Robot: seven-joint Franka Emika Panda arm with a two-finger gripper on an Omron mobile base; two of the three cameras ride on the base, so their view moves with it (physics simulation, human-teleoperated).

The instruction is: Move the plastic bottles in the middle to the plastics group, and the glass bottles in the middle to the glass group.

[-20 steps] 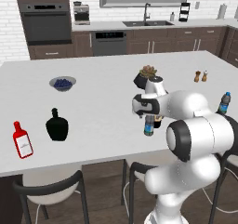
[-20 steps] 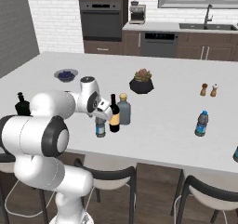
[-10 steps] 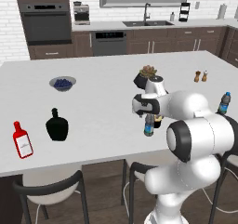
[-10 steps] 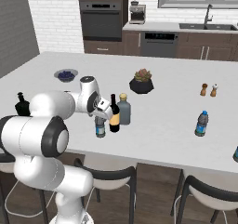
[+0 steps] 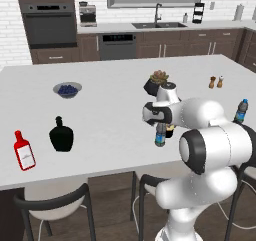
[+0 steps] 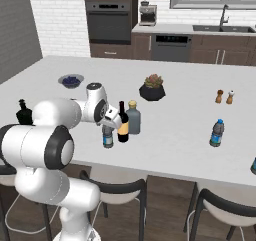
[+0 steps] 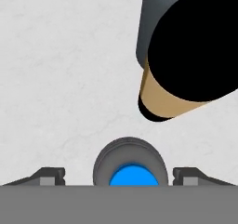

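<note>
The gripper (image 7: pixel 119 177) hangs over a small water bottle (image 6: pixel 107 136) with a blue cap, which stands near the front edge of the white worktop (image 5: pixel 110 92), a little right of centre in the left base view and left of centre in the right base view. In the hand view the blue cap sits at bottom centre, seen from straight above, with one dark fingertip (image 7: pixel 49 175) on each side of it; the fingertips are spread and stand apart from the bottle's sides, so nothing is pinched.

Just beside this bottle, in the right base view, stand a tall dark wine bottle (image 6: pixel 122 124) with a tan label and a shorter grey bottle (image 6: pixel 133 118) with a gold cap, both upright. In the hand view the wine bottle looms large in the upper right.

A second water bottle (image 6: pixel 216 133) with a blue cap stands alone at the right of the right base view; in the left base view it shows at the right edge, partly behind the arm.

At the lower left of the left base view, a squat black flask (image 5: pixel 61 135) and a flat red bottle (image 5: pixel 23 152) with a white label stand near each other, well apart from the middle group.

Further back on the worktop are a bowl of blueberries (image 5: pixel 67 89) at left, a potted plant (image 6: pixel 152 87) in a dark pot at centre, and a pair of small shakers (image 6: pixel 224 96) toward the right.
</note>
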